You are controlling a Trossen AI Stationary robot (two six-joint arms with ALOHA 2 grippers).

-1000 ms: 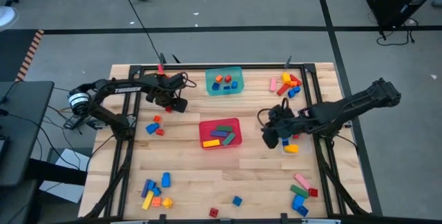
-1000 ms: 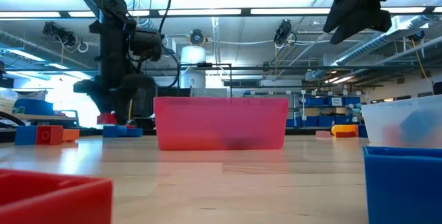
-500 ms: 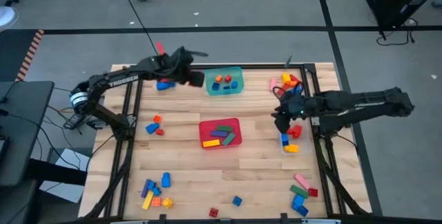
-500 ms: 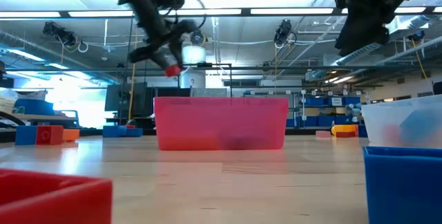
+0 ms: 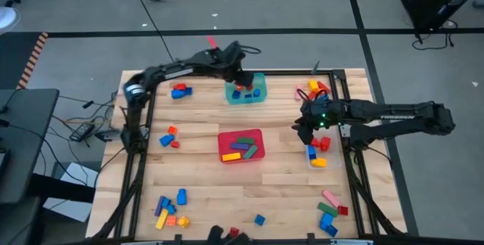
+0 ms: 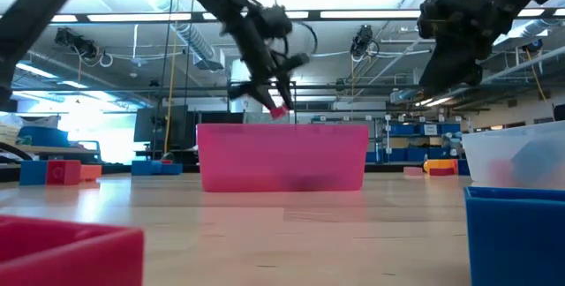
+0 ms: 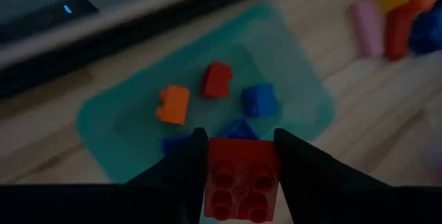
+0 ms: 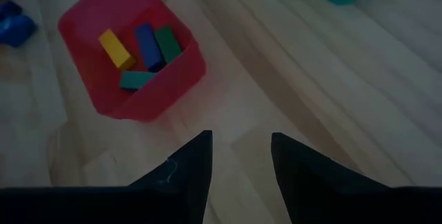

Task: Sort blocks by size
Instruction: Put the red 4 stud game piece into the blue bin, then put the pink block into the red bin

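Note:
My left gripper (image 5: 240, 80) hangs over the teal tub (image 5: 255, 95) at the table's far side, shut on a small red brick (image 7: 240, 178). The tub (image 7: 290, 58) holds several small bricks, orange, red and blue. My right gripper (image 5: 302, 128) is open and empty above the wood, right of the red tub (image 5: 253, 134), which holds longer bars (image 8: 141, 48). Loose blocks lie in heaps at the far left (image 5: 179, 91), left (image 5: 169, 138), near left (image 5: 169, 209), far right (image 5: 314, 91), right (image 5: 318, 153) and near right (image 5: 330, 213). My left gripper pinches the small red brick by two opposite sides (image 7: 210, 175) between its two fingers. The fingers slant down from the table's left toward the tub. The brick is lifted clear above the teal tub, its studded top (image 7: 238, 189) facing the wrist camera.
A dark frame (image 5: 144, 154) runs along the table's left, right and far edges. Bare wood lies between the red tub and the near edge. A clear tub and a blue tub (image 6: 516, 233) stand close to the low camera at the right, a red one (image 6: 66, 251) at the left.
My left gripper has lifted from the far-left heap with the red brick and swung toward the table's right, until it hangs over the teal tub. My right gripper has moved from the wood by the right heap a little toward the far edge, its arm stretched out level.

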